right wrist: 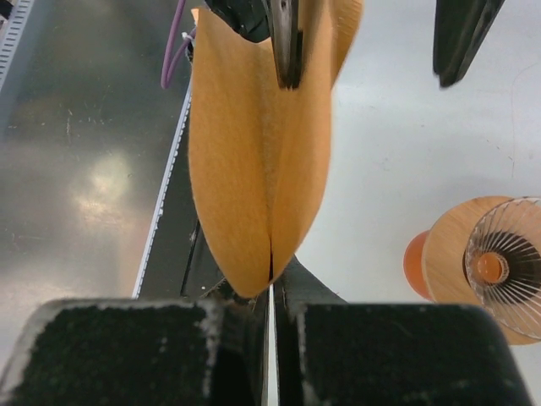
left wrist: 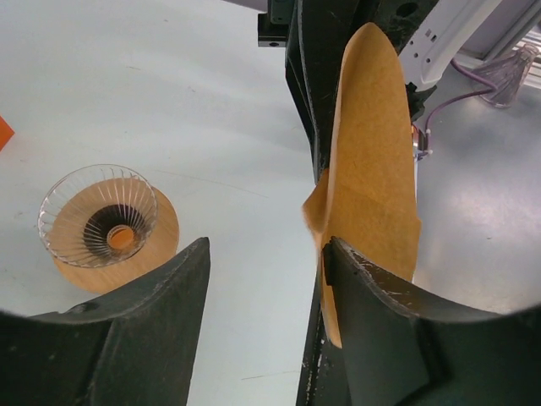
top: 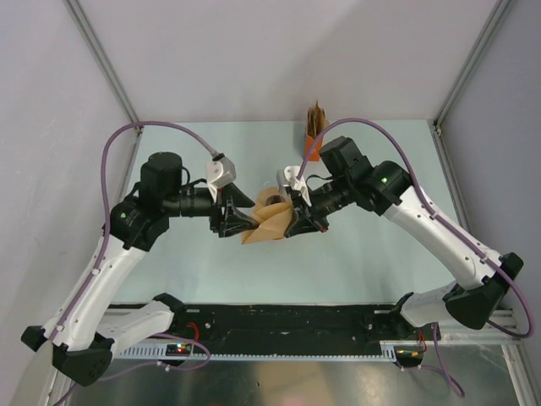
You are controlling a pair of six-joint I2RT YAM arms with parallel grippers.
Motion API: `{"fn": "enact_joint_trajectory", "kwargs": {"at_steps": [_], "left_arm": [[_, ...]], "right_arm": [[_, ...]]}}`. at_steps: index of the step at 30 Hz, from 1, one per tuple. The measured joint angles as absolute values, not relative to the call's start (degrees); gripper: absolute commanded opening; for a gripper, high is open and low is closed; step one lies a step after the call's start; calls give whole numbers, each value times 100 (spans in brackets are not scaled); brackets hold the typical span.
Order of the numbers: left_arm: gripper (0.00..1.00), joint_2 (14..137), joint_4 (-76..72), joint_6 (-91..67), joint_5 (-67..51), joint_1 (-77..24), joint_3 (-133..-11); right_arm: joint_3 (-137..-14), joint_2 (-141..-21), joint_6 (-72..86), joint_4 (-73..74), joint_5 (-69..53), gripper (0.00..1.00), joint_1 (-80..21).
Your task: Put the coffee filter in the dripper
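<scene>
Right fingers pinching coffee filter, left fingers apart, one inside fold

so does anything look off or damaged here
Nothing stands out. The coffee filter is pinched in the right claw, folded but with no tear showing, and the dripper sits upright and empty on its tan disc.

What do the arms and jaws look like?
The left arm and right arm match: white links, black joints, black bases. A green light shows on the right one. A purple cable loops along each. White camera mount at each wrist. Jaws are black and blocky, with rough-textured pads.
</scene>
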State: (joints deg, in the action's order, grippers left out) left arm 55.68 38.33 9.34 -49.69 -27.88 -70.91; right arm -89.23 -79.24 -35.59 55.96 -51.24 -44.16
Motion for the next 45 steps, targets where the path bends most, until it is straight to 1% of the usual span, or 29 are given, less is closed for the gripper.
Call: {"fn": "enact_joint_trajectory", "kwargs": {"at_steps": [4,5,6,8,9,10,11,13,16,18,22,24,28,33,39,41,45], "left_arm": [[54,5640,3837,1000,-4838,-2969,-7008],[51,5660,3844,1013,-4812,-3000,-6982],[45,5675,3844,1024,-4803,-3030,-6952],[24,5701,3857,1052,-4794,-3089,-6890],[13,5712,3857,1066,-4799,-3122,-6855],[6,5723,3863,1066,-4807,-3144,-6823],[3,5736,3881,1057,-4818,-3162,-6807],[1,5767,3874,982,-4812,-3175,-6799],[0,5826,3844,655,-4849,-3068,-6794],[0,5883,3704,215,-4928,-2871,-6761],[0,5959,3146,-873,-5015,-2349,-6504],[0,6001,2864,-1417,-5026,-2156,-6361],[0,6114,2185,-2648,-5133,-1925,-6141],[0,6171,598,-4466,-5398,-1710,-5529],[0,6333,-497,-5594,-5603,-1658,-5336],[0,6333,-698,-5734,-5669,-1658,-5336],[0,6331,-937,-5870,-5780,-1671,-5334]], "right_arm": [[-9043,-8055,-3559,5634,-5148,0,-4458],[-9061,-8093,-3559,5640,-5159,0,-4460],[-9070,-8119,-3559,5651,-5177,0,-4466],[-9102,-8195,-3551,5697,-5212,2,-4475],[-9131,-8243,-3538,5728,-5231,8,-4477],[-9164,-8289,-3529,5752,-5256,14,-4480],[-9190,-8324,-3500,5767,-5266,25,-4477],[-9218,-8359,-3439,5798,-5277,47,-4458],[-9216,-8329,-3273,5695,-5247,75,-4348],[-9129,-8226,-3107,5435,-5111,85,-4209],[-8934,-7861,-2851,4939,-4475,95,-3861],[-8903,-7721,-2805,4700,-4051,97,-3791],[-8849,-7579,-2821,4333,-3201,99,-3944],[-8796,-7623,-3009,3988,-2156,100,-4414],[-8842,-7819,-3221,3826,-1890,99,-4641],[-8897,-7915,-3269,3822,-1903,94,-4663],[-9045,-8082,-3347,3841,-2060,74,-4703]]}}
